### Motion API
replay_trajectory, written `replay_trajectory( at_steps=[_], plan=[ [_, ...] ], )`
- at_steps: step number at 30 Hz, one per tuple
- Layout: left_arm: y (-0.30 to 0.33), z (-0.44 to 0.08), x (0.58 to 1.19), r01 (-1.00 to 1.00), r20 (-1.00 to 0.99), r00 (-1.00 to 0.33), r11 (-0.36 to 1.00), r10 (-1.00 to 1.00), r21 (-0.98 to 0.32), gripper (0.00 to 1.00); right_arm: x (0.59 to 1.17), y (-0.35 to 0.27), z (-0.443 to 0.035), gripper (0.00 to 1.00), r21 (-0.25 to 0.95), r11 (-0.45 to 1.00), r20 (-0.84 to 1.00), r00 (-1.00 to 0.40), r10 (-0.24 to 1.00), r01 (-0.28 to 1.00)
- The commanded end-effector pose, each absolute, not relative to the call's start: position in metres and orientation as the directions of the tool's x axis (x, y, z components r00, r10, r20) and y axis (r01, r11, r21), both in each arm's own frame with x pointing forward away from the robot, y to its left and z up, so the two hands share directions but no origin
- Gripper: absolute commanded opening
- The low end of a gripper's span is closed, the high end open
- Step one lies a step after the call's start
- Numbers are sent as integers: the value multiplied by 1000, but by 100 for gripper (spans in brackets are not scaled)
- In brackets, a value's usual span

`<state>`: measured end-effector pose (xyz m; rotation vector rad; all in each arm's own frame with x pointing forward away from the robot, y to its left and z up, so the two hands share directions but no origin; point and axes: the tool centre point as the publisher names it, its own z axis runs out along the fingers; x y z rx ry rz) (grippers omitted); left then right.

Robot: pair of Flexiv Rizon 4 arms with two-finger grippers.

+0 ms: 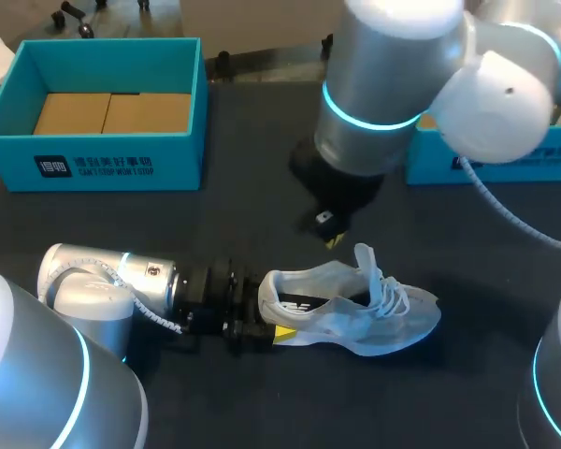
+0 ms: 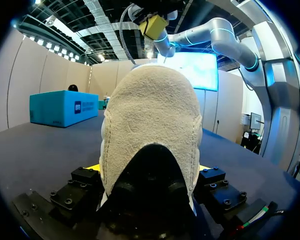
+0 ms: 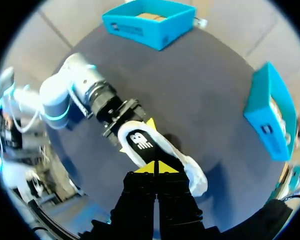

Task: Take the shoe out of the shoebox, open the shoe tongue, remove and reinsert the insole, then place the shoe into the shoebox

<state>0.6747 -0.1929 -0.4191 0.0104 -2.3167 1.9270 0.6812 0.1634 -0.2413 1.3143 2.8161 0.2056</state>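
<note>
A white mesh shoe (image 1: 355,313) lies on the dark table, its tongue and laces raised toward the far side. My left gripper (image 1: 266,323) comes in low from the left, its fingers set wide on both sides of the heel and pressing on it. In the left wrist view the heel (image 2: 150,120) fills the space between the yellow tips. My right gripper (image 1: 334,240) hangs shut and empty just above the shoe's opening; its joined yellow tips (image 3: 155,167) sit over the shoe (image 3: 145,142).
An open blue shoebox (image 1: 93,103) with brown cardboard inside stands at the back left. A second blue box (image 1: 486,154) sits at the back right, partly behind my right arm. Bare dark table lies around the shoe.
</note>
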Motion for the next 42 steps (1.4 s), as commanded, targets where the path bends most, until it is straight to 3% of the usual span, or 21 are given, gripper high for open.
replay_trajectory(
  at_steps=[1,23,42],
  plan=[
    [-193,-420,675,-88,104,-992,189,77,-978,0,687,189,-257,0,110,967,-21,-973,232,228],
    [-193,-420,675,-88,104,-992,189,77,-978,0,687,189,-257,0,110,967,-21,-973,232,228],
    [-193,-420,675,-88,104,-992,189,77,-978,0,674,195,-314,0,87,971,-25,-974,224,222]
  ],
)
